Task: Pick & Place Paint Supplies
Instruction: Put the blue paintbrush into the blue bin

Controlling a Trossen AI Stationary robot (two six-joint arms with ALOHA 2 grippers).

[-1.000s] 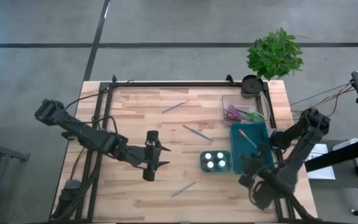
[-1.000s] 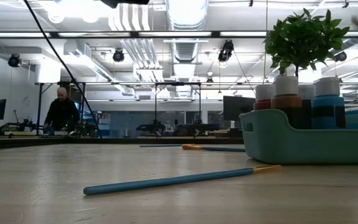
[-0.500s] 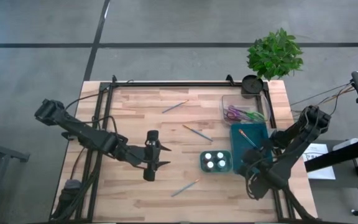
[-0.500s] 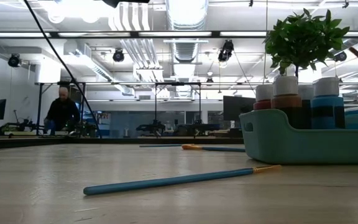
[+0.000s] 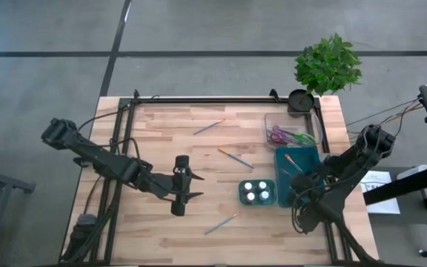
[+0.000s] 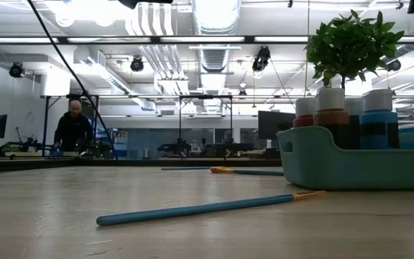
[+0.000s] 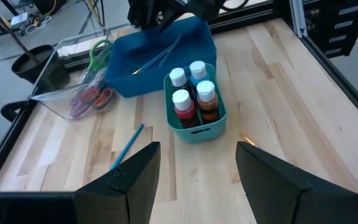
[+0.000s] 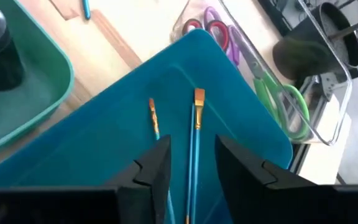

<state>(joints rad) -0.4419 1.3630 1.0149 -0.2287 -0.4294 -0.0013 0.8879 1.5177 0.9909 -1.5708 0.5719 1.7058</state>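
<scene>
Right gripper [image 8: 190, 163] above the blue bin [image 8: 104, 130], fingers slightly parted and holding nothing. 2 thin blue-handled paintbrushes [image 8: 194, 134] lying inside, nearly parallel, orange ferrules pointing toward the clear scissors container [image 8: 278, 87]. Smooth plastic bin, pale wood-plank table [image 5: 161, 133]. Left gripper [image 5: 187, 185] hovering mid-table, partly open and empty.

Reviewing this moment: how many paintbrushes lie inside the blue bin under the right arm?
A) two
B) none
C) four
A: the right wrist view shows two paintbrushes side by side on the floor of the blue bin, with the right gripper above them, jaws apart and holding nothing.
</scene>
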